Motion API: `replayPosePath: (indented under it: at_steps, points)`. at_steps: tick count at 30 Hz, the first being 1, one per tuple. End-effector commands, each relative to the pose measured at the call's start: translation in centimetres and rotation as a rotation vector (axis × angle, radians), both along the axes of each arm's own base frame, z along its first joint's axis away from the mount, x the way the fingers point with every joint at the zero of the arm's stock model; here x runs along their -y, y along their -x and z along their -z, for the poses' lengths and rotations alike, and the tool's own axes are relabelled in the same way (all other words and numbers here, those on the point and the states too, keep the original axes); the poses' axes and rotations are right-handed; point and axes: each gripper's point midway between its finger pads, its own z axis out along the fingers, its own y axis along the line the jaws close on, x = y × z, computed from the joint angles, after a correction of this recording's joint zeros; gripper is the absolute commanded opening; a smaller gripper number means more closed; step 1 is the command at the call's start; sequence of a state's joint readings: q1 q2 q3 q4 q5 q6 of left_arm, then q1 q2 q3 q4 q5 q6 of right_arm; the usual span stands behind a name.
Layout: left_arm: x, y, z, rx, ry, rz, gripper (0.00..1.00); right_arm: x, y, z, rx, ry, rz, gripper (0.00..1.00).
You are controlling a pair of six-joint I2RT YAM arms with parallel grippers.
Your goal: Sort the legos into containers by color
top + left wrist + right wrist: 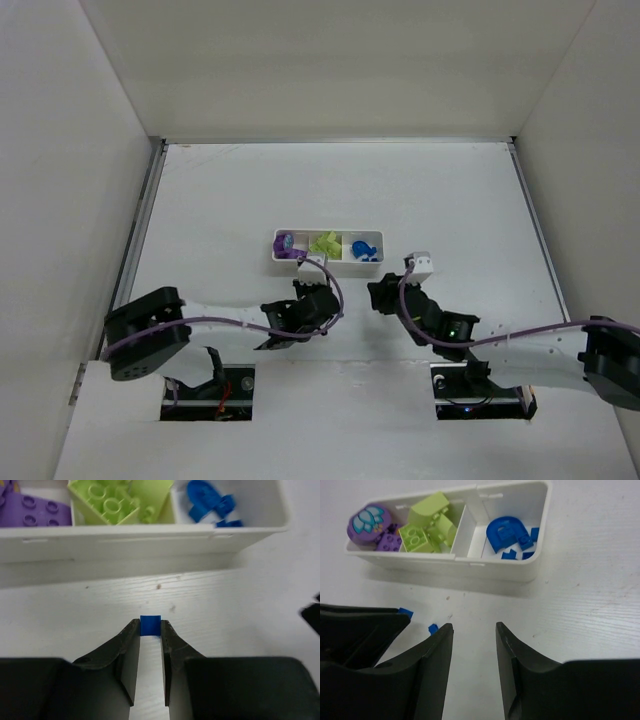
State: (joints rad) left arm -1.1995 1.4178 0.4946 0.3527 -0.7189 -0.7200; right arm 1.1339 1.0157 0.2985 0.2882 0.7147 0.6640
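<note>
The white tray (327,245) has three containers: purple legos (35,510) on the left, lime legos (107,502) in the middle, blue legos (207,505) on the right. My left gripper (150,628) sits low over the table just in front of the tray. Its fingertips are shut on a tiny blue lego (150,625). My right gripper (474,630) stands open beside it with nothing between its fingers. Another tiny blue piece (433,628) lies on the table by the right gripper's left finger (437,645).
Both grippers (305,292) (382,295) are close together at the tray's near side. A small white camera mount is on the right arm. White walls enclose the table on the left, back and right.
</note>
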Motion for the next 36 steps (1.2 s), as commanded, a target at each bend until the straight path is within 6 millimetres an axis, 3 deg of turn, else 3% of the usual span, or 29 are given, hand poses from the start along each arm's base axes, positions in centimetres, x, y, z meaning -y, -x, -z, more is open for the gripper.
replayPosePath:
  at_steps: [1, 6, 12, 16, 18, 22, 26, 30, 36]
  points:
    - [1.1, -0.3, -5.3, 0.087, 0.101, 0.023, 0.12, 1.9, -0.5, -1.3, 0.049, -0.043, 0.091, 0.44]
    - [4.8, -1.8, -8.9, 0.093, 0.154, 0.112, 0.13, 4.4, -0.5, -2.2, 0.077, -0.130, 0.172, 0.41]
    - [8.9, -5.9, -9.1, 0.064, 0.162, 0.143, 0.13, 5.6, -0.7, -2.2, 0.066, -0.220, 0.178, 0.39]
    - [10.2, -8.9, -8.9, 0.073, 0.124, 0.132, 0.13, 5.7, -0.8, -2.1, 0.061, -0.231, 0.177, 0.39]
    - [10.9, -9.6, -8.7, 0.063, 0.129, 0.137, 0.17, 5.7, -0.8, -2.1, 0.060, -0.228, 0.176, 0.39]
    - [12.3, -10.1, -9.3, 0.059, 0.150, 0.172, 0.36, 5.5, -0.8, -2.0, 0.057, -0.216, 0.173, 0.39]
    - [11.2, -9.6, -10.5, 0.071, 0.173, 0.160, 0.41, 4.8, -0.4, -2.1, 0.058, -0.206, 0.141, 0.37]
    - [8.6, -7.8, -11.8, 0.089, 0.215, 0.149, 0.40, 3.5, 0.3, -2.3, 0.067, -0.187, 0.081, 0.34]
    - [3.4, -3.6, -11.2, 0.101, 0.258, 0.137, 0.37, -1.7, 3.9, -1.8, 0.007, -0.141, -0.154, 0.34]
